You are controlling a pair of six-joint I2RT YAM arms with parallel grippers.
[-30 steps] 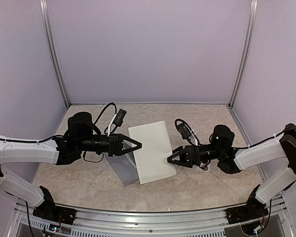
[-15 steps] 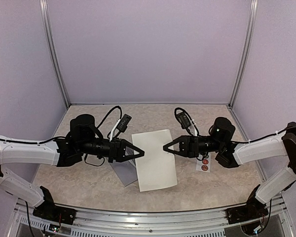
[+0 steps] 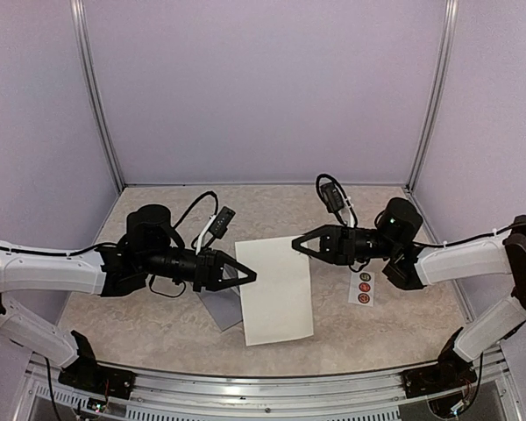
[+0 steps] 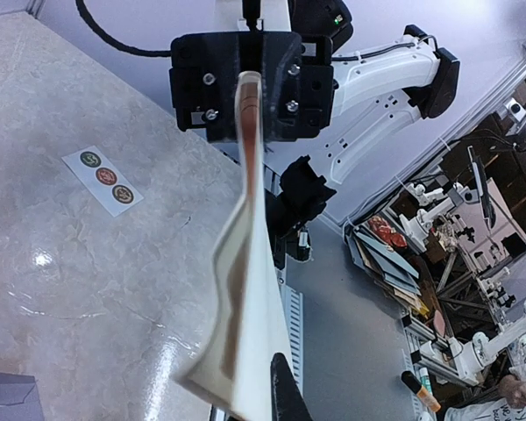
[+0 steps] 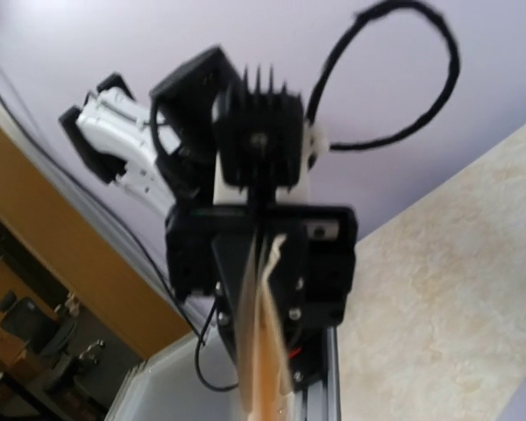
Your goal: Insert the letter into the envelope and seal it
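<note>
The envelope (image 3: 217, 309) is seen lying flat on the bench (image 3: 158, 326). Nothing can be seen inside it, and most of it is hidden in the top view. The letter (image 3: 276, 294) is outside the envelope, held above and just right of it, with its left margin overlapping the envelope's right part. The left gripper (image 3: 248, 276) is clamped on the letter's left edge, directly above the envelope. The right gripper (image 3: 296, 246) is pinched together on the letter's far right corner, well right of the envelope. A sticker strip (image 3: 362, 288) lies farther right again.

A second ago the right gripper was spread apart at the letter's near right edge and the strip was mostly hidden beneath it. The letter has since been turned squarer to the bench.
</note>
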